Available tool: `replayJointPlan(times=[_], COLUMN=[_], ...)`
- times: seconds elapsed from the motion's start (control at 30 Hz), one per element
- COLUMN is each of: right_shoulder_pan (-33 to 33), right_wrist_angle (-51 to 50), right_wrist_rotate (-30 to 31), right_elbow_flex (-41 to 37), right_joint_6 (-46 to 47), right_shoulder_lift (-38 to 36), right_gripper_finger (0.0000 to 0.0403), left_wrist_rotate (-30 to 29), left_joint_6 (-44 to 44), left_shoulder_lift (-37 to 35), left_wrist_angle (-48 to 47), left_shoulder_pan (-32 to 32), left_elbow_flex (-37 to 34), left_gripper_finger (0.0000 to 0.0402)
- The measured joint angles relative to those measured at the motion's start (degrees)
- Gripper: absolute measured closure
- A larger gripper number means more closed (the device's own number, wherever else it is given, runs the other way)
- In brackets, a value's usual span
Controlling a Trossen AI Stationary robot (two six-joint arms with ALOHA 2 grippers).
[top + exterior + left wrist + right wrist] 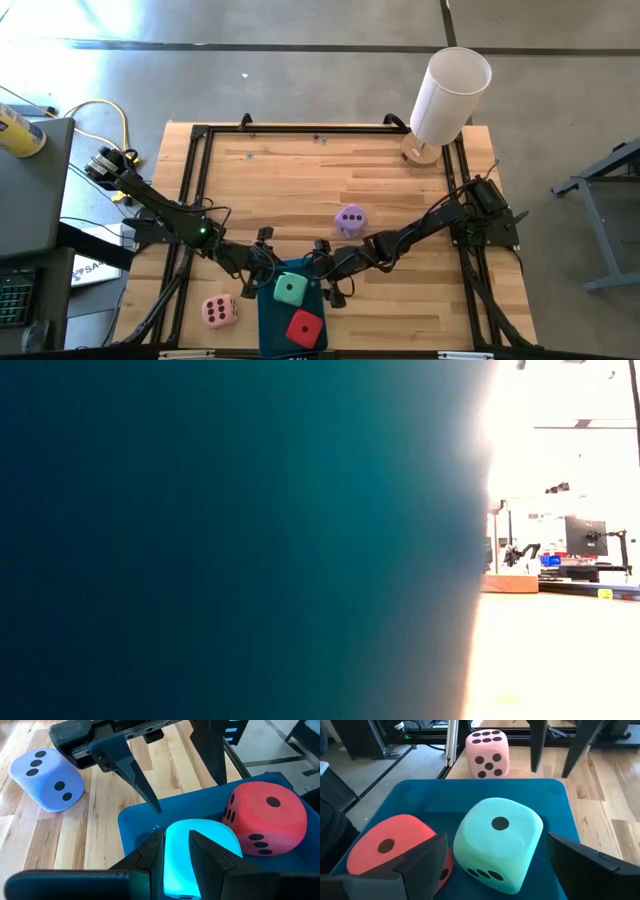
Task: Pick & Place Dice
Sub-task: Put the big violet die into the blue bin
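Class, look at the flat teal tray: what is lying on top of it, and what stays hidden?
On the teal tray sit the mint green die and the red die. The dice cover the tray surface beneath them and their own undersides, so those faces cannot be read.

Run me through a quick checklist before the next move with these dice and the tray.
1. Right hand open: ok. Its fingers stand wide on either side of the mint green die, not touching it.
2. Mint green die on the teal tray: ok.
3. Red die on the tray: ok, right beside the green one.
4. Left hand clear of the right arm's path: not ok. It sits at the tray edge, close against the green die's other side.
5. All dice in the tray: not ok. The pale pink die and the lilac die lie on the wood outside it.
6. Low view usable: not ok, mostly blocked by teal.
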Motion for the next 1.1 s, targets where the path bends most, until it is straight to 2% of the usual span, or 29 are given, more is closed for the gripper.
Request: replayJointPlan(times=[0.4,0.77,1.1], right_shoulder_pan=[1.46,2.27,3.93], right_wrist_angle=[0.96,1.26,2.4], right_wrist_rotate=[3.05,8.16,20.96], right_elbow_flex=[0.0,0.0,-0.05], right_joint_6=[-2.72,-4.66,-8.71], right_shoulder_lift=[0.02,-0.03,-2.14], right_gripper_finger=[0.0136,0.0109,0.0079], left_wrist_rotate=[0.0,0.35,0.85], left_joint_6=[-0.16,-0.14,-0.14], left_shoulder_lift=[0.0,0.0,0.0], left_wrist_angle=[0.0,0.0,-0.04], left_shoulder_pan=[0.0,0.0,-0.2], left_elbow_flex=[0.0,0.0,0.0], left_gripper_finger=[0.0311,0.0311,0.0311])
